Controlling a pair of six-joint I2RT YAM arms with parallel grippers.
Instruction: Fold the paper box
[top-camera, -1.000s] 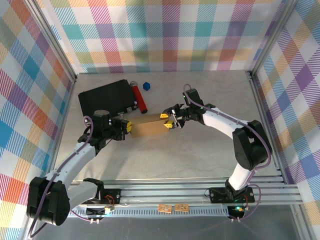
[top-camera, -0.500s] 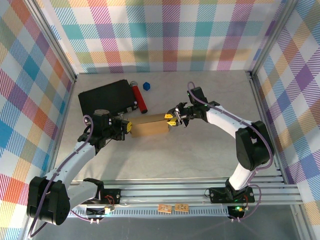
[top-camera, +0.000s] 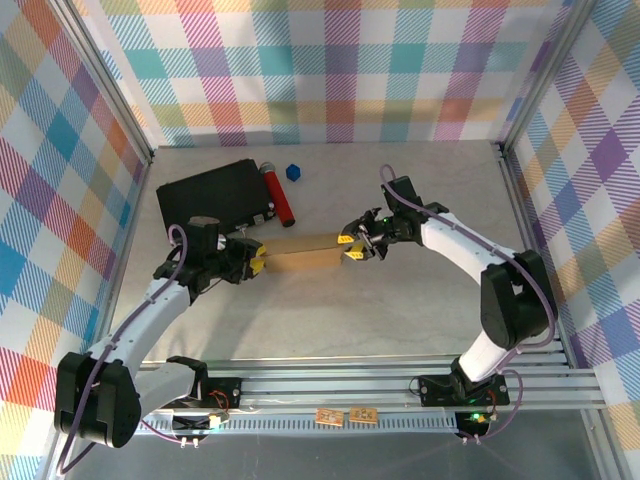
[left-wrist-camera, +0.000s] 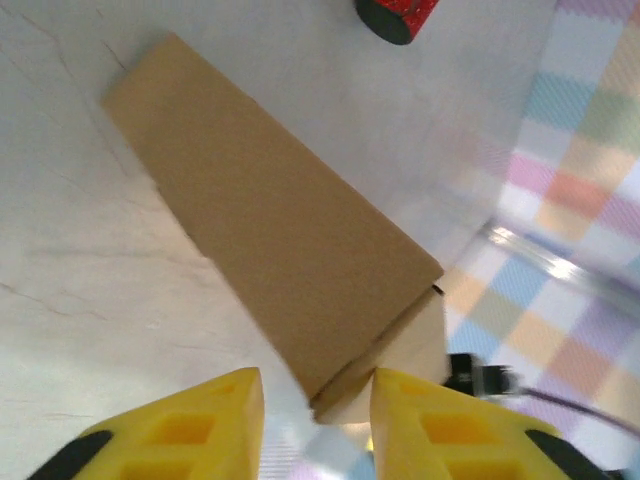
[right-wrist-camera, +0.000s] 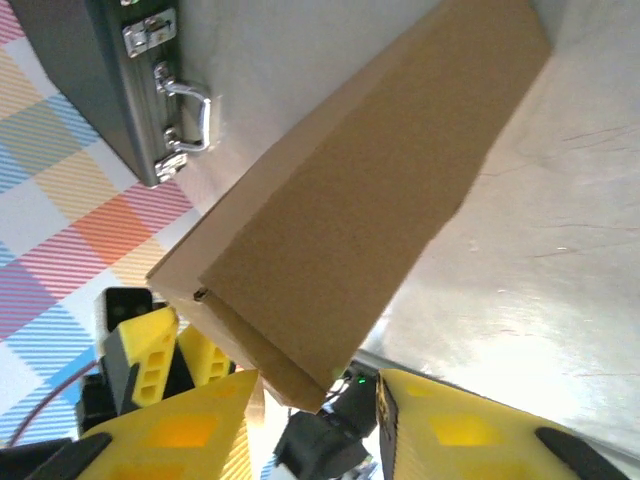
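Paper box (top-camera: 303, 260), flat brown slab between left claw (top-camera: 258, 262) and right claw (top-camera: 350, 246), both with jaws apart.

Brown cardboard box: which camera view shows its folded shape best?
The right wrist view: the flat brown cardboard box is large and close, with top panel, one long side wall and the near end's seam. In the left wrist view the box shows top and near end. In the top external view the box is small.

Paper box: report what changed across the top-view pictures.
The paper box now looks narrower and flatter from above. The right tool shifted right at its end; the left tool kept its place. The black case, red cylinder and blue block stayed put.
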